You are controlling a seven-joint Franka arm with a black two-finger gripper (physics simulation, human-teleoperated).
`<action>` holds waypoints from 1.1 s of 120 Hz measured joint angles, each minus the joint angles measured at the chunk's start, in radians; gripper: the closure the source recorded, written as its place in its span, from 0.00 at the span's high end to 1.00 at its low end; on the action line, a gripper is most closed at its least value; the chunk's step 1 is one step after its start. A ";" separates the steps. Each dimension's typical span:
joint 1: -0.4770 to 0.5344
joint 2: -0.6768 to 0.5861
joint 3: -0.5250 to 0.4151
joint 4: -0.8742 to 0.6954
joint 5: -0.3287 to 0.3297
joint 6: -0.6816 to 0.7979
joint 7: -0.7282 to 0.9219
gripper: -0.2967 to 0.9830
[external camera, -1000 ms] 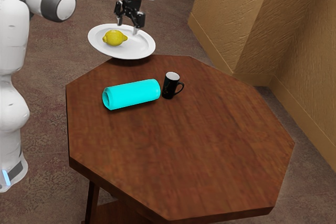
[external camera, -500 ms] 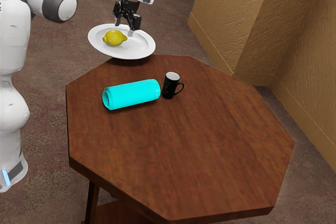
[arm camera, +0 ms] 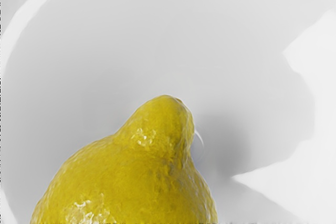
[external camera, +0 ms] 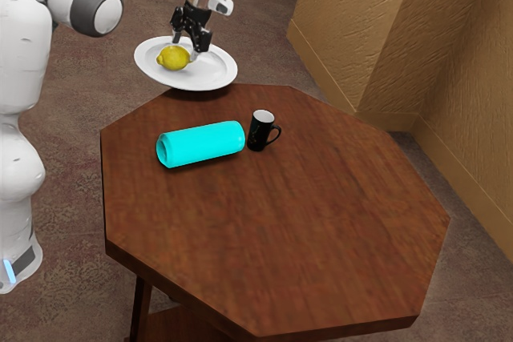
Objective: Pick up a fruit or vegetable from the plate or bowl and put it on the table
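Note:
My gripper (external camera: 185, 47) is low over the white plate (external camera: 216, 72) at the table's far edge, its two fingers apart. Right by the fingertips lies a yellow lemon (external camera: 172, 58); one finger stands behind it, the other beside its tip on the exterior view's right. In the wrist view the lemon (arm camera: 131, 182) is large and close under the hand, its knobby tip over the pale surface of the plate (arm camera: 131, 40). Part of its body is cut off at the lower edge.
A cyan cylinder (external camera: 202, 143) lies on its side on the wooden table (external camera: 280, 230), nearer than the plate. Beside it a black mug (external camera: 260, 131) stands upright, handle toward the exterior view's right. A tan wall (external camera: 353, 30) rises beyond the table.
My gripper has come down and shifted toward the exterior view's left, from above the plate to right at the lemon. The lemon and plate have not visibly moved.

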State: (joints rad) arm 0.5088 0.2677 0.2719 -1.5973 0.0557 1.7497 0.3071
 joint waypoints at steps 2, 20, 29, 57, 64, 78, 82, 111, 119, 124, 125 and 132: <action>0.000 0.000 0.001 0.000 0.000 0.000 0.001 0.77; 0.001 0.001 0.010 0.000 0.001 0.001 0.011 0.77; 0.002 0.001 0.017 0.000 0.001 0.001 0.016 0.77; 0.002 0.015 0.041 0.000 -0.001 0.002 0.032 0.77; 0.002 0.024 0.043 0.000 -0.003 0.004 0.035 0.77; 0.002 0.036 0.044 0.000 -0.006 0.007 0.041 0.77; 0.002 0.040 0.044 0.000 -0.007 0.007 0.043 0.77; 0.002 0.048 0.041 -0.003 -0.011 0.010 0.052 0.77; 0.001 0.047 0.041 -0.009 -0.012 0.010 0.053 0.77; 0.001 0.046 0.041 -0.013 -0.012 0.011 0.054 0.77; 0.001 0.045 0.040 -0.014 -0.012 0.011 0.055 0.77; 0.000 0.044 0.039 -0.016 -0.012 0.011 0.055 0.77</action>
State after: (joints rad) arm 0.5091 0.3120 0.3114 -1.6136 0.0433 1.7605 0.3626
